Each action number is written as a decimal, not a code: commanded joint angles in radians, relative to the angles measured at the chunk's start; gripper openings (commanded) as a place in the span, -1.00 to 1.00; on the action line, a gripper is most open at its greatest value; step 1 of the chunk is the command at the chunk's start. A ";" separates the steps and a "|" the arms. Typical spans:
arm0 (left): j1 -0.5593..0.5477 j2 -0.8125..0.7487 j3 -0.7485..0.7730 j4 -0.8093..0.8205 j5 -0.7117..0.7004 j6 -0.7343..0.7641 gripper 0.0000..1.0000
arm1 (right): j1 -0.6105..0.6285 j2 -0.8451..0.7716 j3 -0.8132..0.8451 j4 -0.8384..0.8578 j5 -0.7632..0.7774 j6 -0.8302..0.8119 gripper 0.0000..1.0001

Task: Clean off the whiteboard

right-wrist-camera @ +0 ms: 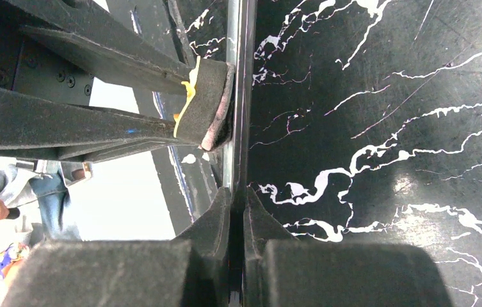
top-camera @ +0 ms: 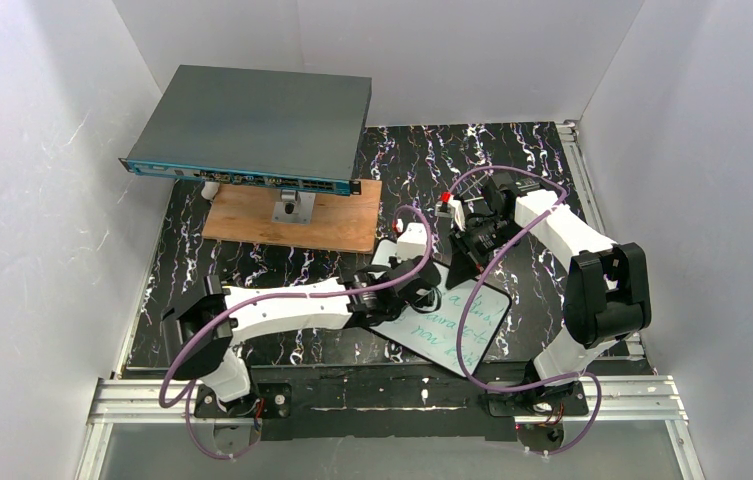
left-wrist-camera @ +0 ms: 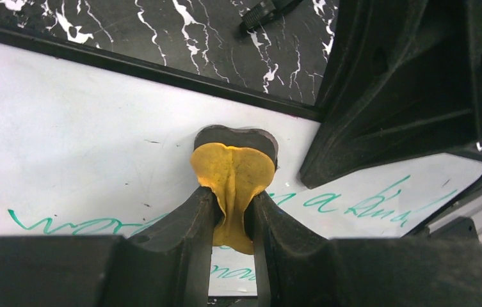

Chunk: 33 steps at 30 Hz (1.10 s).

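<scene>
Left end effector (left-wrist-camera: 233, 199) pinching one pad (left-wrist-camera: 235, 163), right end effector (right-wrist-camera: 238, 199) gripping one whiteboard (left-wrist-camera: 84, 128)

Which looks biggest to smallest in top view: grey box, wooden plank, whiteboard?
1. grey box, clearly largest, though raised nearer the camera.
2. wooden plank, partly under the box.
3. whiteboard, partly covered; close to plank, so unsure.

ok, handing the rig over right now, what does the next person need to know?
Left gripper: shut on the yellow eraser, its dark pad pressed on the whiteboard.
Right gripper: shut on the whiteboard's edge, holding it steady.
Done: the area above the pad looks clean.
Left: the green writing across the lower part needs wiping.
</scene>
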 commanded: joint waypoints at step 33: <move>0.034 0.038 0.083 -0.276 -0.172 -0.053 -1.00 | 0.017 -0.046 0.005 0.018 -0.058 -0.092 -0.97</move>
